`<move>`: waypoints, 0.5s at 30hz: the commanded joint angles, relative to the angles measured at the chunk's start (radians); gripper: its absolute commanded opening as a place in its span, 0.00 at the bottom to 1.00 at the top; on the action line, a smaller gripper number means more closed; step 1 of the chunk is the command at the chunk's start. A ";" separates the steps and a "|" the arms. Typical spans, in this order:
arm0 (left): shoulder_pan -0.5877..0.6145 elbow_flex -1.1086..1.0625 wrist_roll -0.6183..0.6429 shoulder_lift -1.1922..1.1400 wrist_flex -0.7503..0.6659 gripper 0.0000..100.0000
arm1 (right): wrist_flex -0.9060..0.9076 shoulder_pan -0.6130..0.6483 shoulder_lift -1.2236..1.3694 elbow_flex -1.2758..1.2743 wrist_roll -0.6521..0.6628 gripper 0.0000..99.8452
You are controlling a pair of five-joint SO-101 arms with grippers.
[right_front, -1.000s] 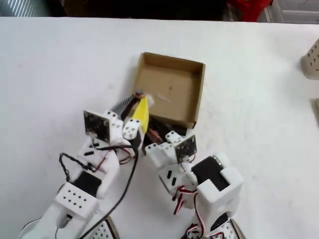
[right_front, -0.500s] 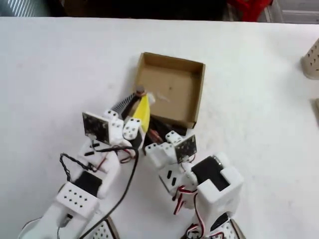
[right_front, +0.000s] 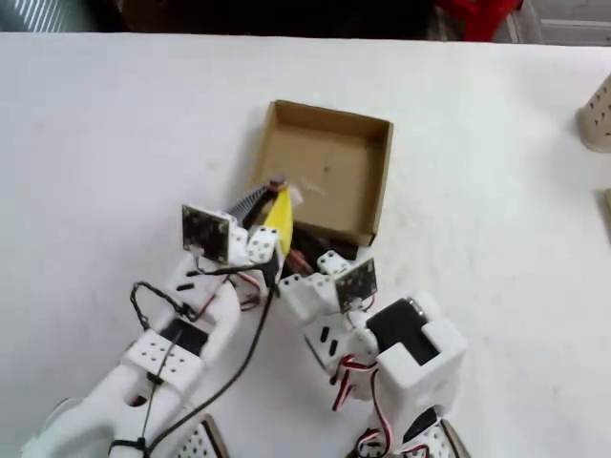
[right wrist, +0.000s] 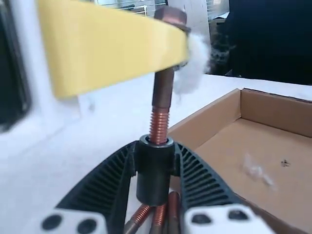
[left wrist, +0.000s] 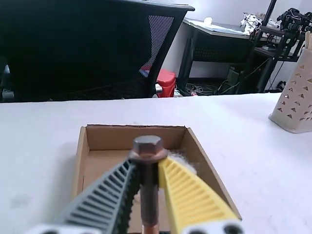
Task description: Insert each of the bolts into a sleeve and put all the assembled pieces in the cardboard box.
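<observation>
Right pincer: the right pincer [right wrist: 155, 163], with two dark ribbed fingers, is closed around a black cylindrical sleeve [right wrist: 155, 178] and holds it upright, above the white desk [right_front: 115, 124] just before the box's near wall.
Spare parts: some spare copper-coloured bolts [right wrist: 156, 218] lie under this pincer. I cannot count them, and I see no other free sleeve.
Left pincer: the left pincer [left wrist: 147, 168], one grey and one yellow finger, clamps a copper-coloured hexagon-head bolt [left wrist: 147, 146] just under its head. In the high view it stands at about 11 o'clock from the right pincer.
Step in hand: the threaded tip of this bolt [right wrist: 161, 107] is in the mouth of the sleeve, and most of the shaft is outside. I judge the insertion as begun, not finished.
Box: the shallow brown cardboard box [right_front: 384, 181] stands at 12 o'clock from both pincers. Inside is a small white scrap [right wrist: 253, 168] and no assembled piece.
Progress: early, in my judgement. The first pair is not yet complete, the other bolts wait, and nothing is delivered.
Writing: I can read no brand, label or text on any thing.
</observation>
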State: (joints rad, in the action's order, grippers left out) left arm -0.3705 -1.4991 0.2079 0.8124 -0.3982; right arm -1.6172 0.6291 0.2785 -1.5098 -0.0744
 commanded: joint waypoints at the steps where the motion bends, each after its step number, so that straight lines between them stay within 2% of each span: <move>1: 0.010 0.037 0.003 0.002 -0.021 0.02 | -0.021 0.010 -0.001 0.018 0.009 0.02; 15: 0.013 0.031 0.003 0.007 0.140 0.02 | 0.007 0.008 -0.005 0.017 0.009 0.02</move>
State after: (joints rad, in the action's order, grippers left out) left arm -0.3705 -1.4975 0.2079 0.8124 -0.2938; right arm -1.6095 0.6322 0.2831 -1.5113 -0.0744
